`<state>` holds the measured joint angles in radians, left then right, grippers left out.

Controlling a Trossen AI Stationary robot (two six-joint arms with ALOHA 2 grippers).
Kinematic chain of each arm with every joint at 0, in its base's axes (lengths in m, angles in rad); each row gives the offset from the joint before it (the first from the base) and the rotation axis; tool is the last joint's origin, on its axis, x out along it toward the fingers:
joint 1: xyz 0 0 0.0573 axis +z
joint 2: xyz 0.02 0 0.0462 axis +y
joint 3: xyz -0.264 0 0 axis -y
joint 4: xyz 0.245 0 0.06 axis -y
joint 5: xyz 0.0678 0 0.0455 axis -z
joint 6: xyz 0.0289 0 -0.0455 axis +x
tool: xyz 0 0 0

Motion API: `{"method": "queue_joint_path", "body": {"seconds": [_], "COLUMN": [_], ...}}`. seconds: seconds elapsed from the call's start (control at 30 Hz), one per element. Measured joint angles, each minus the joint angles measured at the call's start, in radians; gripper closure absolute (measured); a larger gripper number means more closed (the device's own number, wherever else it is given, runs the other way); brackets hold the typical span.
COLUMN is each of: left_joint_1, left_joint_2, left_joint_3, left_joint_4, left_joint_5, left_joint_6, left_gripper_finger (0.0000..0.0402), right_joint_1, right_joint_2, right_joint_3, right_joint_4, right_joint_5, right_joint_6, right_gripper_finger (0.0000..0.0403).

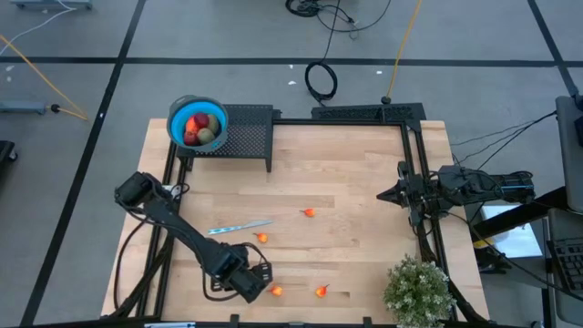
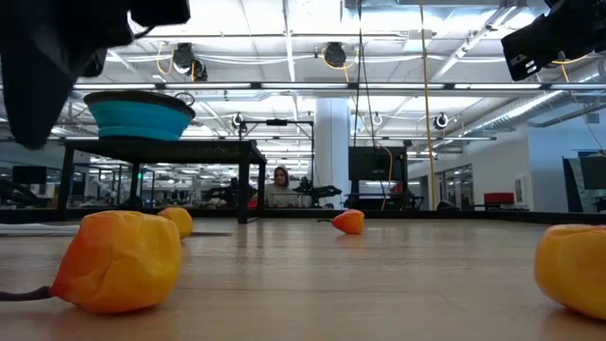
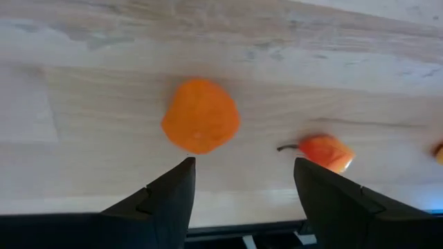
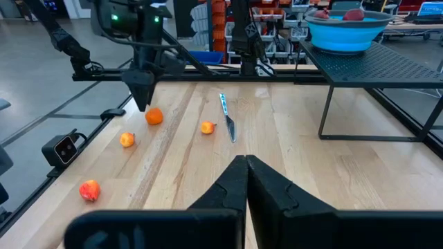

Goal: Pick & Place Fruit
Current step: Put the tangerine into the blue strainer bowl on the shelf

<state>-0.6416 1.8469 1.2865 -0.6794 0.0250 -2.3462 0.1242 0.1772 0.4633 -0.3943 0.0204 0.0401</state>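
The table is seen to be pale wood laid in planks, smooth and satin, with the grain showing, and it is framed by matt black metal rails. The small orange fruit is shown with a matt, faintly dimpled skin, while the knife has a dull grey blade and a blue-and-white patterned handle. The blue bowl looks like smooth plastic and is carried on a black perforated metal stand; the left hand has matt black fingers.

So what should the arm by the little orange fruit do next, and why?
Probably lower the left gripper a little further. Its jaws stand open with the orange fruit just ahead of them on the table, not yet between them, so closing now would likely miss. The right gripper waits shut at the table's edge.
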Motion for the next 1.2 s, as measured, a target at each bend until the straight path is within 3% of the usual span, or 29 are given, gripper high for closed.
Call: {"method": "queue_joint_path", "body": {"seconds": [0.43,0.87,1.2], "left_joint_1": [0.033,0.030,-0.003], "left_joint_2": [0.000,-0.002,0.002], "left_joint_3": [-0.064,-0.076,-0.080], "left_joint_4": [0.047,0.009,-0.026], "left_joint_5": [0.000,-0.010,0.043], "left_joint_6": [0.049,0.047,-0.013], "left_gripper_finger": [0.0138,0.0138,0.0145], "right_joint_1": [0.000,0.000,0.000], "right_joint_2": [0.000,0.000,0.000], "right_joint_3": [0.000,0.000,0.000], "right_joint_4": [0.000,0.000,0.001], "right_joint_5": [0.000,0.000,0.000], "right_joint_6": [0.000,0.000,0.000], "right_gripper_finger": [0.0403,0.0403,0.0403]}}
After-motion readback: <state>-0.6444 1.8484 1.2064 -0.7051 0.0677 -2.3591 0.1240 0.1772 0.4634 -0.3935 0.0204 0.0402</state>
